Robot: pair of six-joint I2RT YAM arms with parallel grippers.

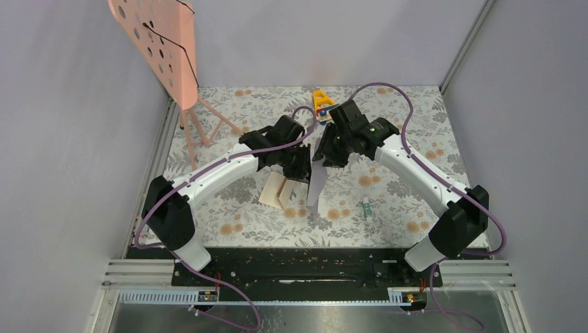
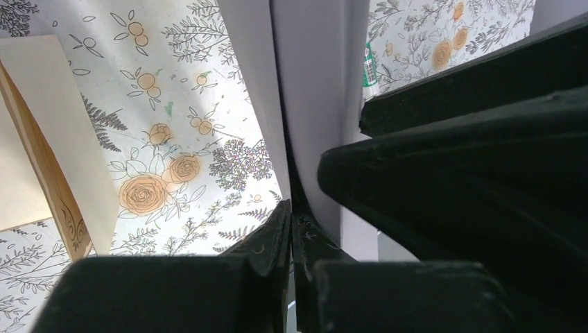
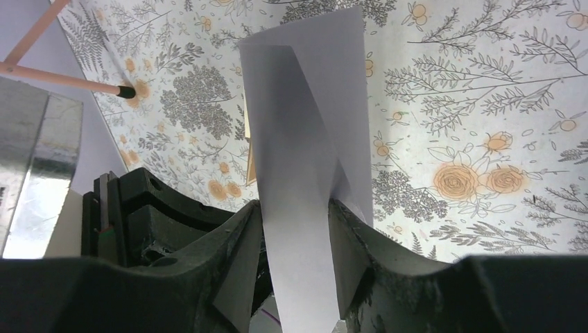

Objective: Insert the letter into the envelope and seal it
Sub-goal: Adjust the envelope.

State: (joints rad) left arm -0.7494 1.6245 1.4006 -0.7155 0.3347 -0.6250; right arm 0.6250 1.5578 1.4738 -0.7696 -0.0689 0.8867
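At the far left of the flowered table (image 1: 416,139) we see a pink perforated panel (image 1: 156,35) standing on thin pink legs. Nearer the middle a tan creased sheet (image 1: 276,191) lies on the cloth, partly folded, just left of the two wrists.

Next to it the left gripper (image 2: 291,222) is clenched on the envelope (image 1: 317,187). In the left wrist view its two fingers are pressed together, with the grey-lilac paper pinched between them at one edge. The envelope is off the table at that end and hangs down between the two arms. From above it shows as a narrow pale strip whose near end reaches the cloth, or almost reaches it; we cannot tell which. It lies just right of the tan sheet and apart from it.

From the right, the right gripper (image 3: 295,232) meets the same envelope. Its jaws stand part way apart and the twisted paper runs up between them, touching both fingers as far as we can see. We cannot tell whether they are pressing it or only flank it.

Beyond the grippers, at the far middle, sits a small yellow object (image 1: 321,103). Right of the envelope a small green-and-white tube (image 1: 366,208) lies on the cloth, apart from everything else.
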